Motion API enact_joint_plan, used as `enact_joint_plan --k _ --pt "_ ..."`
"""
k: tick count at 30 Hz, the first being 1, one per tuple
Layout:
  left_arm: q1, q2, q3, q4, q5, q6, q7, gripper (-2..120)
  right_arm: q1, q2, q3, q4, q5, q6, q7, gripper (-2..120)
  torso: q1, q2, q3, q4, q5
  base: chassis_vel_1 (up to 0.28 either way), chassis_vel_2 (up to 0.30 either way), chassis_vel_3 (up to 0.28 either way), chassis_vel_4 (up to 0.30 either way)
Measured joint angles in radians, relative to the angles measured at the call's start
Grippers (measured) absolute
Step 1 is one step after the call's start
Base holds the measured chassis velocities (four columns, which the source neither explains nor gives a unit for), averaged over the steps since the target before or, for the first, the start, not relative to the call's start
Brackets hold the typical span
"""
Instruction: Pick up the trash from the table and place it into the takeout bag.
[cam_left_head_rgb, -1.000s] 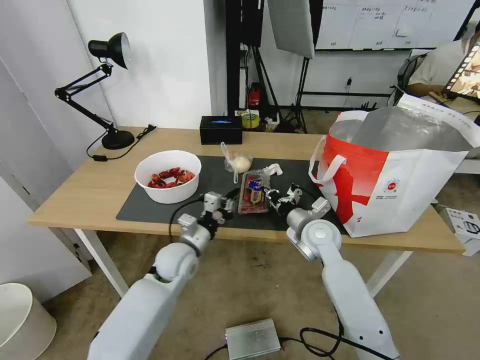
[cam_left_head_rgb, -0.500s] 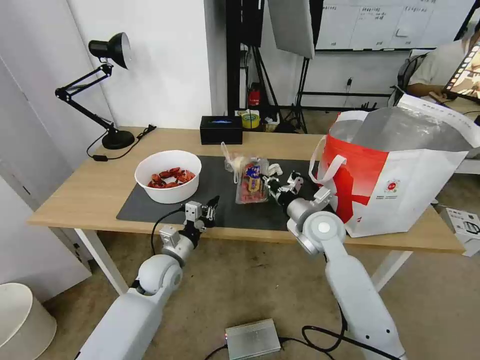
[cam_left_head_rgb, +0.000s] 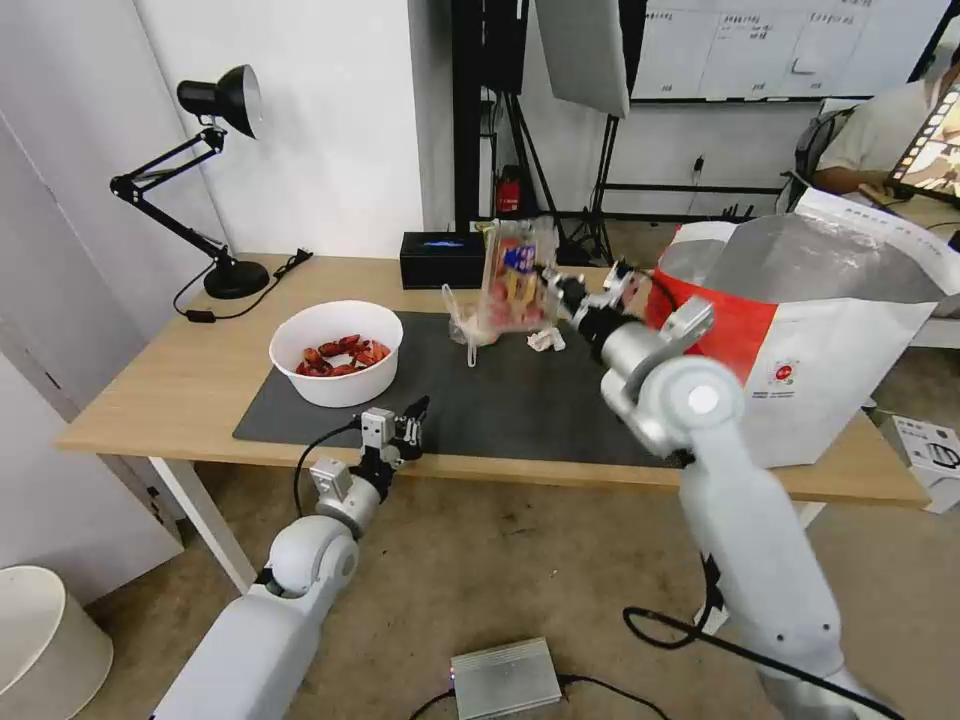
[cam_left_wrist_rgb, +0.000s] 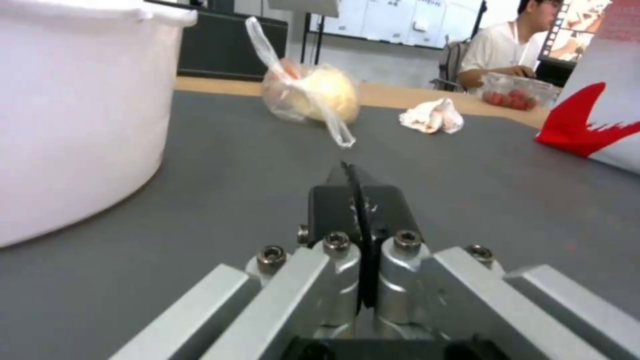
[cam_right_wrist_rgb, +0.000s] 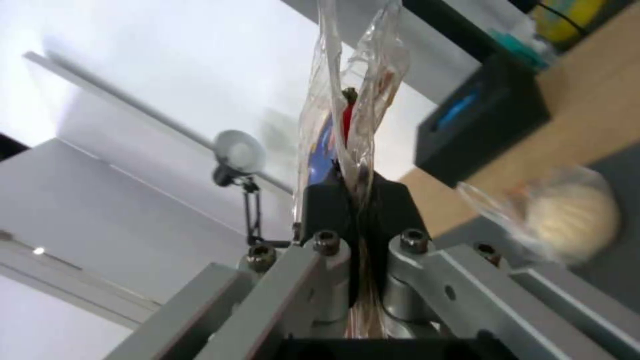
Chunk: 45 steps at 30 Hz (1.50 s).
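The right hand (cam_left_head_rgb: 556, 283) is gripping the fruit tray (cam_left_head_rgb: 512, 275) aloft beside the bag (cam_left_head_rgb: 830, 330), while the left hand (cam_left_head_rgb: 412, 418), clenched, is hovering near the bowl (cam_left_head_rgb: 335, 352) holding red shells.

White bowl (cam_left_head_rgb: 336, 352), dark grey mat (cam_left_head_rgb: 500, 400), red-and-white bag (cam_left_head_rgb: 800, 340)

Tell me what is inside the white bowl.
The white bowl on the dark mat holds a heap of red shells against its far side. The near wall hides the bottom, so anything under the shells cannot be seen.
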<state>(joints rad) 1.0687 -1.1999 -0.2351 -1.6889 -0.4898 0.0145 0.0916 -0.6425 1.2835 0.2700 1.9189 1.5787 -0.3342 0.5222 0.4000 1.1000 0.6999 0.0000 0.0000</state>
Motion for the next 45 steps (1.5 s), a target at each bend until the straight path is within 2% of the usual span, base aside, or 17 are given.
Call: enact_joint_plan --k 10,13,15,23,27,35,38,45 --pt "0.016 0.001 -0.021 -0.001 0.002 -0.002 0.000 0 0.042 -0.053 0.011 0.061 0.052 0.010 0.057 1 0.000 0.000 0.000 0.0001 0.0001 0.000 0.000 0.000 0.000" --pt "0.023 -0.004 -0.023 0.002 0.011 -0.004 0.000 0 0.042 -0.124 0.055 0.105 0.122 0.018 0.088 1 0.000 0.000 0.000 0.0001 0.0001 0.000 0.000 0.000 0.000" --pt "0.023 -0.007 -0.021 0.005 0.014 -0.005 0.000 0 0.035 -0.144 0.069 0.117 0.137 0.020 0.090 1 0.000 0.000 0.000 0.0000 0.0003 0.000 0.000 0.000 0.000" --pt "0.020 -0.022 0.003 0.020 0.026 -0.009 -0.001 0 -0.076 -0.302 0.231 0.220 0.240 0.029 0.094 1 0.000 0.000 0.000 -0.0004 0.0004 0.000 0.000 0.000 0.000" --pt "0.025 -0.023 0.007 0.022 0.032 -0.013 -0.001 0 -0.129 -0.353 0.301 0.255 0.274 0.035 0.091 1 0.000 0.000 0.000 -0.0002 0.0003 0.000 0.000 0.000 0.000" --pt "0.033 -0.024 0.014 0.021 0.040 -0.020 -0.001 0 -0.210 -0.427 0.433 0.284 0.334 0.042 0.085 1 0.000 0.000 0.000 0.0000 0.0004 0.000 0.000 0.000 0.000" --pt "0.043 -0.026 0.018 0.015 0.041 -0.020 -0.001 0 -0.263 -0.462 0.534 0.273 0.360 0.046 0.083 1 0.000 0.000 0.000 0.0000 0.0001 0.000 0.000 0.000 0.000" --pt "0.059 -0.025 0.022 -0.004 0.042 -0.018 0.000 0 -0.329 -0.484 0.633 0.258 0.375 0.053 0.090 1 0.000 0.000 0.000 -0.0001 0.0001 0.000 0.000 0.000 0.000"
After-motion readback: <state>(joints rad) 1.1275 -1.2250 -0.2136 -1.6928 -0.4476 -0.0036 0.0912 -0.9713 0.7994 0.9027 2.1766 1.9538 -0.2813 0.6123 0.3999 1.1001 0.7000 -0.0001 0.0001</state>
